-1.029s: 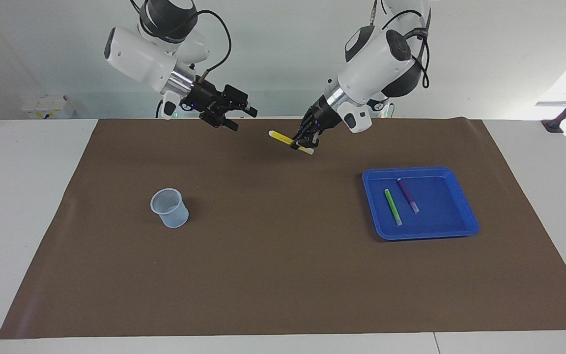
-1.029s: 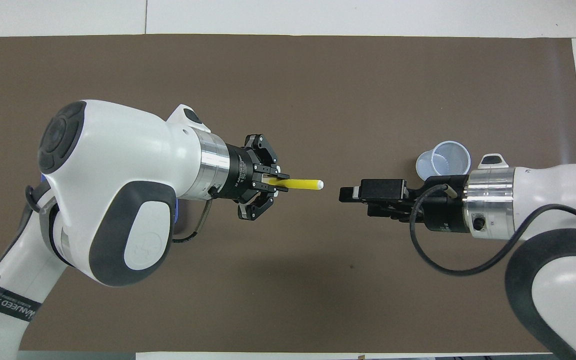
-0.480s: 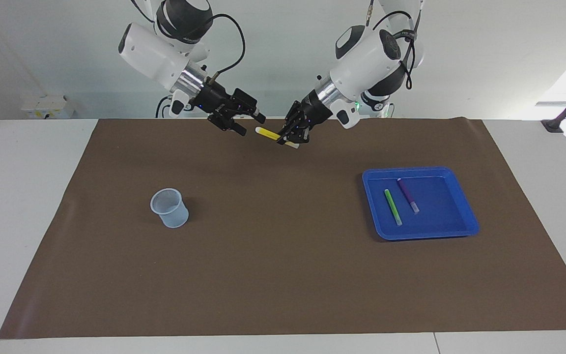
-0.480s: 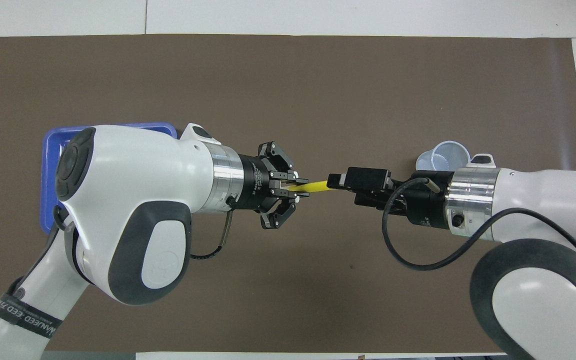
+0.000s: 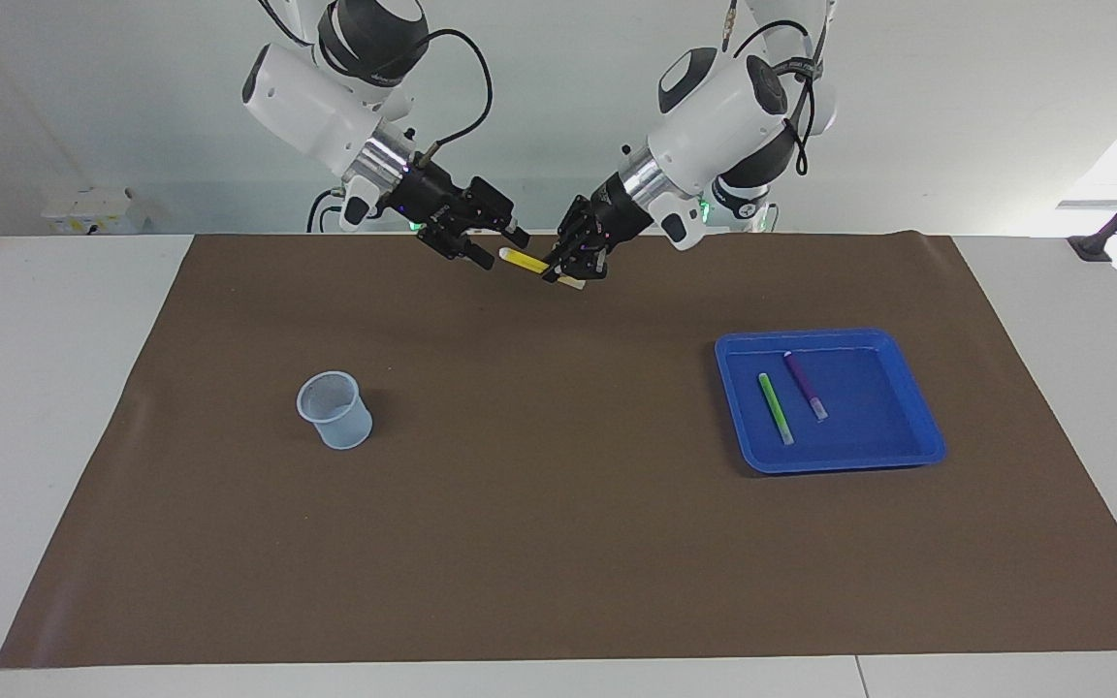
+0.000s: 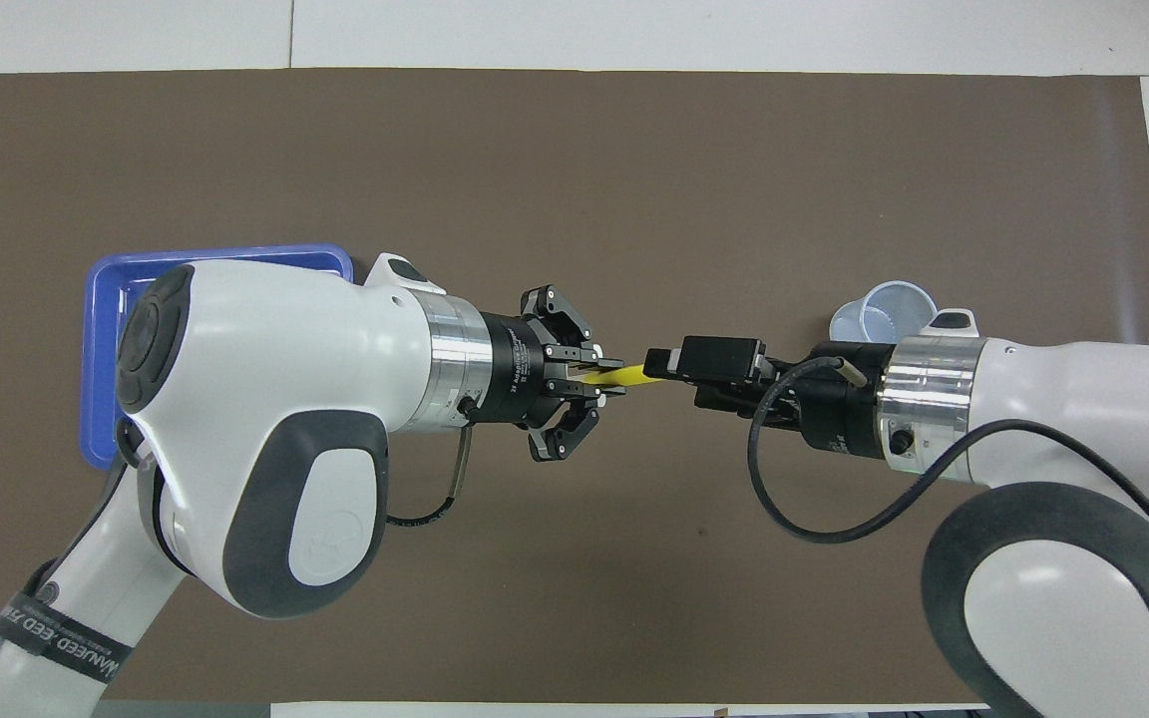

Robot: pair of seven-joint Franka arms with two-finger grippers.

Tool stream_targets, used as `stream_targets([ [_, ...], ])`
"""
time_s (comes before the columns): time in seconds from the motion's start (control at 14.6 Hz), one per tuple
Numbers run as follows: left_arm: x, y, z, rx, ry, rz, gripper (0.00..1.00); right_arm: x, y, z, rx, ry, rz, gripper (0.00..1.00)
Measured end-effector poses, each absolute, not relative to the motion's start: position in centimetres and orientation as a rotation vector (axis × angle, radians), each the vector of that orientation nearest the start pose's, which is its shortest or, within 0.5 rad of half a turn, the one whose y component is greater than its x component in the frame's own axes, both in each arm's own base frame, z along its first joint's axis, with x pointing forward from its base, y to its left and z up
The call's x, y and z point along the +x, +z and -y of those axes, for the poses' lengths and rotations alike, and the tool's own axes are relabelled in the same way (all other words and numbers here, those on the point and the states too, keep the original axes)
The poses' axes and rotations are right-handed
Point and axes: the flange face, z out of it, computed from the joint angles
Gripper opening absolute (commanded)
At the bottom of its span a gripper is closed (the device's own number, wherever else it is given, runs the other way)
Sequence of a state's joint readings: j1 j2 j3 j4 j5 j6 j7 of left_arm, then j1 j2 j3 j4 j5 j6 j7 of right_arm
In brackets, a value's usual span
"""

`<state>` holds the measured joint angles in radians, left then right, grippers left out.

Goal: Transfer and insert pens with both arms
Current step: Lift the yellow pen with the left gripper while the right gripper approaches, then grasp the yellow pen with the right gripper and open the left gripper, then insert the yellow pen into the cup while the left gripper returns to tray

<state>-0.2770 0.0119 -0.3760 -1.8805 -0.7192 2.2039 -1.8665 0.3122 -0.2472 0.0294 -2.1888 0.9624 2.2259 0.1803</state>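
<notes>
My left gripper (image 5: pixel 566 271) is shut on the yellow pen (image 5: pixel 525 260), held in the air over the middle of the mat. The pen's free end points toward my right gripper (image 5: pixel 503 247). That gripper stands open, with a finger on each side of the pen's end. From overhead, the pen (image 6: pixel 624 376) bridges the left gripper (image 6: pixel 606 374) and the right gripper (image 6: pixel 656 361), which covers its tip. The green pen (image 5: pixel 776 408) and the purple pen (image 5: pixel 805 385) lie side by side in the blue tray (image 5: pixel 830 336). The left arm hides them in the overhead view.
A clear plastic cup (image 5: pixel 335 410) stands upright on the brown mat (image 5: pixel 558 543) toward the right arm's end. From overhead the cup (image 6: pixel 884 317) shows just past the right wrist. Part of the tray (image 6: pixel 101 369) shows beside the left arm.
Both grippers have closed the gap between them. The right gripper has come up around the free end of the yellow pen, and its fingers have drawn a little closer together.
</notes>
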Motion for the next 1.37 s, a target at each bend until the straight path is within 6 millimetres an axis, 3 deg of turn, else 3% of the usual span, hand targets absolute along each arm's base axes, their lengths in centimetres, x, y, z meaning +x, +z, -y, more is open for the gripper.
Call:
stream_targets([
  [0.21,45.81,53.81,38.07,-2.475,0.960,2.458,0.00,47.20,53.51,-19.74,-2.239,-0.051,-0.390,0.73],
  [0.48,45.80,53.74,38.05,-2.466,0.969,2.466,0.00,47.42,53.69,-19.82,-2.236,-0.052,-0.393,0.55],
  [0.82,45.74,53.93,38.01,-2.461,0.979,2.478,0.00,47.48,53.63,-19.84,-2.237,-0.051,-0.394,0.42],
  [1.03,45.68,53.92,37.97,-2.455,0.986,2.487,0.00,47.58,53.64,-19.65,-2.236,-0.054,-0.400,0.05],
  [1.1,45.68,53.91,37.96,-2.453,0.987,2.489,0.00,47.65,53.64,-19.54,-2.235,-0.056,-0.402,0.00],
  [1.37,45.67,53.90,37.97,-2.448,0.990,2.499,0.00,47.75,53.79,-19.54,-2.231,-0.059,-0.403,0.00],
])
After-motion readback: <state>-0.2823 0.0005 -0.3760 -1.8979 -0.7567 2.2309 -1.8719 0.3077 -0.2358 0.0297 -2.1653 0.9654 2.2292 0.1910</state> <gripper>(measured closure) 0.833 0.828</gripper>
